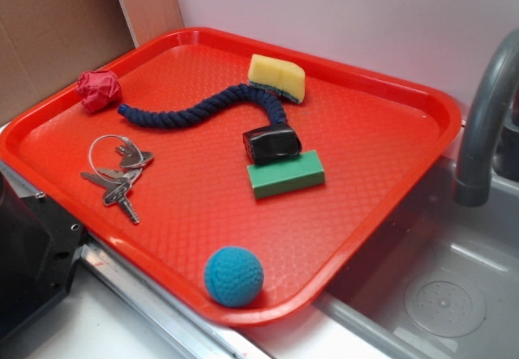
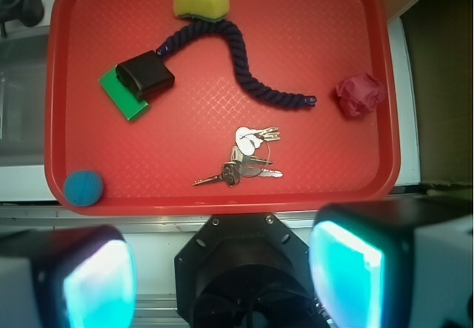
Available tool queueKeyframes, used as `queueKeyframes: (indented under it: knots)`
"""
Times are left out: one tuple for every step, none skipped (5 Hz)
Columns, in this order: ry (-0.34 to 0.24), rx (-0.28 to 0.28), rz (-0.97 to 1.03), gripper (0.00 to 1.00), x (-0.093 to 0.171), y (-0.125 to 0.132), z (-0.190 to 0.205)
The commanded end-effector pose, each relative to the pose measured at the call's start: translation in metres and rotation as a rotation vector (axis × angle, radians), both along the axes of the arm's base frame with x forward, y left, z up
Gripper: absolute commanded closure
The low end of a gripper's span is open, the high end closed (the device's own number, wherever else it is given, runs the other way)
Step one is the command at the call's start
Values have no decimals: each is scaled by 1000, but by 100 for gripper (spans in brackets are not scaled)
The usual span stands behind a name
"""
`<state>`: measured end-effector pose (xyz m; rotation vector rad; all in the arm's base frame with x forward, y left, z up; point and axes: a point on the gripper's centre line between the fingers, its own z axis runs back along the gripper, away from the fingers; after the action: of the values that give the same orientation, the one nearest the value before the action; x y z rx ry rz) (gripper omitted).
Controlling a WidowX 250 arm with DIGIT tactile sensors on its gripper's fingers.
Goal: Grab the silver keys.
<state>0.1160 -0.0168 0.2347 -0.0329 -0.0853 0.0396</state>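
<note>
Steel counter (image 1: pixel 146 306) and a sink (image 1: pixel 438 286) are framing a red tray (image 1: pixel 381 112), which is filling most of both views. On it, going from large to small, a navy rope (image 1: pixel 195 112) is curling across the middle from a yellow sponge (image 1: pixel 277 77). A green block (image 1: pixel 285 174) is lying with a black box (image 1: pixel 272 143) resting on its edge. A teal ball (image 1: pixel 233 275) is sitting at the exterior view's 6 o'clock, and a red crumpled wad (image 1: pixel 99 91) at its 10 o'clock.

Smallest are the keys (image 1: pixel 120 173), lying flat at 9 o'clock in the exterior view and just below centre in the wrist view, apart from everything else.

The gripper (image 2: pixel 222 272) is hanging high above the tray's near edge with its fingers (image 2: pixel 348 272) spread wide and nothing between them.

As I judge it, the thin flat keys are the risk: pads closing too high would be sliding over them, and catching only the wire ring could be letting the bunch swing loose. A descent from here is also starting off to the side of the keys.

Only the wrist view is showing the fingers and their gap. Only the exterior view is showing the faucet (image 1: pixel 486 108) and the ring loop clearly.
</note>
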Motion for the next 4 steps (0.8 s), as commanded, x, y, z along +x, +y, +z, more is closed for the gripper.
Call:
queueKeyframes:
  knots:
    - [0, 0, 0, 0, 0, 0, 0]
    - [-21, -52, 34, 0, 4, 14, -50]
    - [-37, -85, 117, 0, 13, 27, -100]
    - [-15, -92, 159, 0, 24, 36, -135]
